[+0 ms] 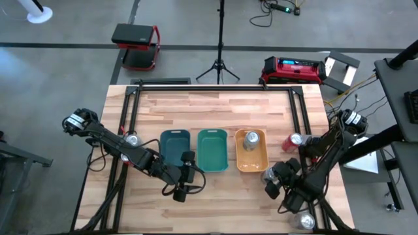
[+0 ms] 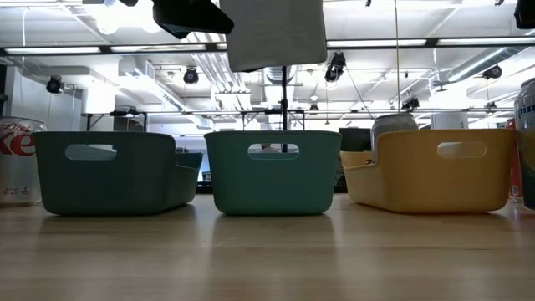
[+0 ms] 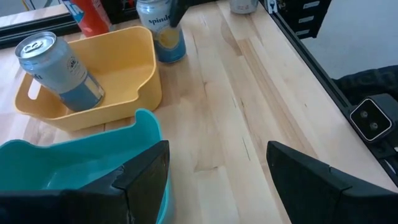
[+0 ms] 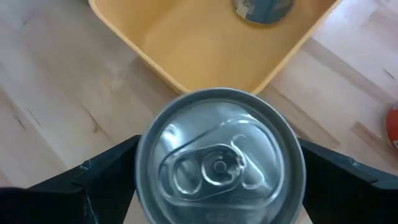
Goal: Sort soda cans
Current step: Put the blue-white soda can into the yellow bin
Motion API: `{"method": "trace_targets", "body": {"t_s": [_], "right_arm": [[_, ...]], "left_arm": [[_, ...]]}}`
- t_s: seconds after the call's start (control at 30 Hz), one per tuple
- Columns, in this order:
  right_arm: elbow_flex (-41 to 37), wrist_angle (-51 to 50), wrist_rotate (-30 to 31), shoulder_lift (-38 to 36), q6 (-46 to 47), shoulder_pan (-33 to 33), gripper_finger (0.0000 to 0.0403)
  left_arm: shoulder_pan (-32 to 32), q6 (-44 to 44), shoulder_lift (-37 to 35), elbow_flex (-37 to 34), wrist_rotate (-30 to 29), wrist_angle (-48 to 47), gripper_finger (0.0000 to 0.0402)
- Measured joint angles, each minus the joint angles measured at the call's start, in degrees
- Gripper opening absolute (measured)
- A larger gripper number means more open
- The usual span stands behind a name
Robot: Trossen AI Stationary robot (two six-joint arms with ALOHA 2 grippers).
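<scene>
A silver soda can (image 4: 219, 165) stands just off the near right corner of the orange tray (image 1: 251, 168), with my right gripper (image 1: 270, 181) shut on it. Another silver can (image 3: 59, 71) stands inside the orange tray. A red can (image 1: 292, 141) stands right of that tray. One silver can (image 1: 132, 139) stands left of the dark teal tray (image 1: 174, 156), and one (image 1: 307, 222) stands near the table's front right. My left gripper (image 1: 188, 177) is open in front of the two teal trays, with nothing between its fingers. My right gripper has the can between its two fingers (image 4: 106, 180), one on each side of the can's wall just below the rim (image 4: 142, 174). The wrist camera looks straight down on the can's top. The can is upright, and in the left wrist view its bottom (image 3: 171, 57) seems to be on the table.
The dark teal tray, the lighter teal tray (image 1: 212, 166) and the orange tray stand side by side in the middle of the table. Black frame rails (image 1: 130, 111) run along the left, far and right edges. Bare wood lies behind the trays.
</scene>
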Motion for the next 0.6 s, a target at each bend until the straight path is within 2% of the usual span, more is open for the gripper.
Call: {"method": "trace_targets", "body": {"t_s": [0.2,0.47,0.6], "right_arm": [[-0.2,1.0,-0.3,0.1,0.0,-0.1,0.036],[-0.2,1.3,-0.3,0.1,-0.6,-0.1,0.0295],[0.3,1.2,-1.0,-0.2,-3.5,-0.1,0.0295]], "left_arm": [[0.0,0.0,0.0,0.0,0.0,0.0,0.0254],[0.0,0.0,0.0,0.0,0.0,-0.1,0.0254],[-0.1,-0.3,-0.1,0.0,0.2,-1.2,0.0254]]}}
